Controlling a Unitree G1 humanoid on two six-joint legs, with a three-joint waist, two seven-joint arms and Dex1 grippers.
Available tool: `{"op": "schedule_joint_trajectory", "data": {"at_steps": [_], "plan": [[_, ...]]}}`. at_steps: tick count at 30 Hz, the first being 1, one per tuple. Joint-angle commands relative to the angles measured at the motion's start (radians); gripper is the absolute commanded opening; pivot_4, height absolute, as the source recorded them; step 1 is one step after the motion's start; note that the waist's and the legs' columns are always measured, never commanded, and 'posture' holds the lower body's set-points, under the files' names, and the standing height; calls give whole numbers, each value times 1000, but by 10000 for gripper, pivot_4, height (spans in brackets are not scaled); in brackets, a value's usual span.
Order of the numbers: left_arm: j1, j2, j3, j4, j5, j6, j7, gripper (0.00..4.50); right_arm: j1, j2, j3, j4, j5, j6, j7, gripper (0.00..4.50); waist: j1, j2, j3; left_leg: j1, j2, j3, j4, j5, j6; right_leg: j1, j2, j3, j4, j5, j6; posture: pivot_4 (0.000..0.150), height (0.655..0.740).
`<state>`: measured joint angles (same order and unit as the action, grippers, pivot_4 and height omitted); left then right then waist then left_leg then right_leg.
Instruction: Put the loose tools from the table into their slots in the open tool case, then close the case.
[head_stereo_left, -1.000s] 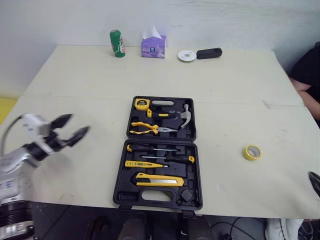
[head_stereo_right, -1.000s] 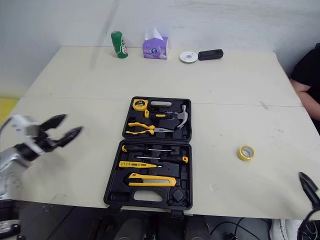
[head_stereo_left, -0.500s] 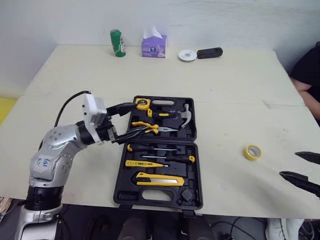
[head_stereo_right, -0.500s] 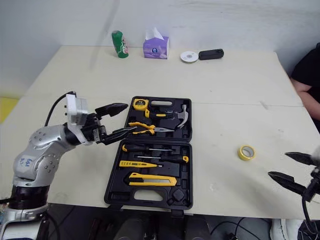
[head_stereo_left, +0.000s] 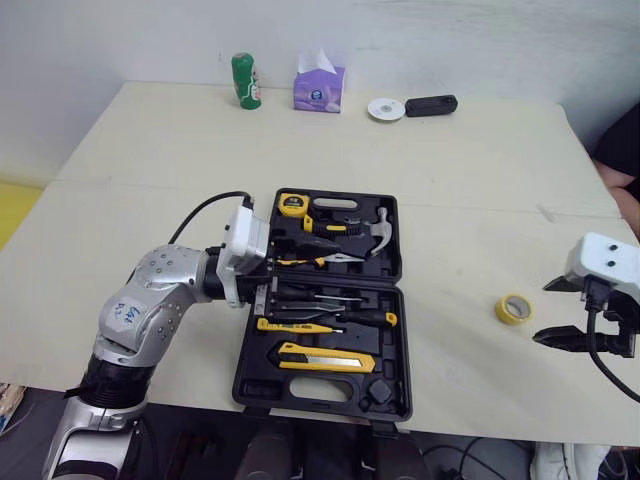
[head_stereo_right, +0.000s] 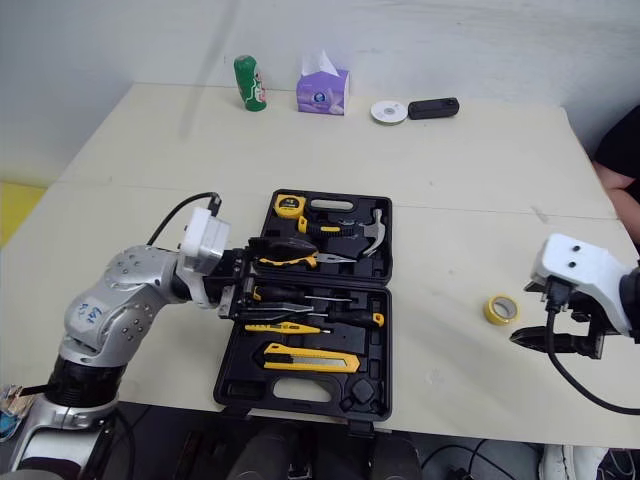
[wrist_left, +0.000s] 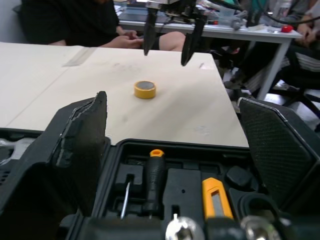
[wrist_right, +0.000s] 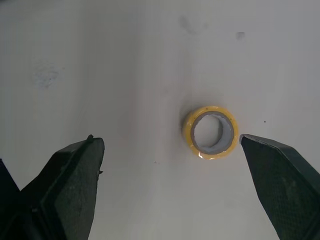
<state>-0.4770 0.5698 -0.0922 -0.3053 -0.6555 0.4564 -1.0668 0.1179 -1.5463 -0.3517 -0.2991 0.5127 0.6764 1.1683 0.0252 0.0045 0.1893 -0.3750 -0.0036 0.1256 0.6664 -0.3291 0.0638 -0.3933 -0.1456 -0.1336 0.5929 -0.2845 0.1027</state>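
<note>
We judge the step in hand to be fetching the yellow tape roll (head_stereo_left: 511, 310), the one loose tool left. It lies on the table beneath the right gripper (wrist_right: 170, 142), between its wide-spread fingers but nearer one of them. The next move calls for centring, lowering and pinching. The left gripper (head_stereo_left: 298, 268), also spread, hovers over the tool case (head_stereo_left: 390, 400). We can read no writing; the print on the green bottle (head_stereo_left: 245, 80) and the tissue box (head_stereo_left: 319, 88), far beyond both grippers, is too small.
</note>
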Motion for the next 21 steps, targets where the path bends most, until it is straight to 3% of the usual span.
{"op": "schedule_joint_trajectory", "data": {"at_steps": [1, 10, 21], "plan": [[-25, 27, 6, -34, -69, 114, -6, 44101, -64, -38, 90, 24, -38, 8, 23, 45000, -1, 0, 0, 0, 0, 0, 0, 0, 0, 0, 0, 0, 0, 0, 0, 1500, 7400], [-25, 21, -35, -26, -6, 65, -70, 44101, -275, 11, 316, 108, -139, -33, 74, 45000, -2, 2, 1, -1, 0, -1, 1, 1, 0, 0, 1, -2, 1, 0, 0, 1500, 7400], [-10, -4, -23, -16, 25, 16, -51, 44101, -389, 65, 409, 160, -205, -24, 133, 45000, -2, 3, 2, -1, 0, -2, 2, 1, 0, 1, 1, -3, 1, 0, 0, 1500, 7400]]}}
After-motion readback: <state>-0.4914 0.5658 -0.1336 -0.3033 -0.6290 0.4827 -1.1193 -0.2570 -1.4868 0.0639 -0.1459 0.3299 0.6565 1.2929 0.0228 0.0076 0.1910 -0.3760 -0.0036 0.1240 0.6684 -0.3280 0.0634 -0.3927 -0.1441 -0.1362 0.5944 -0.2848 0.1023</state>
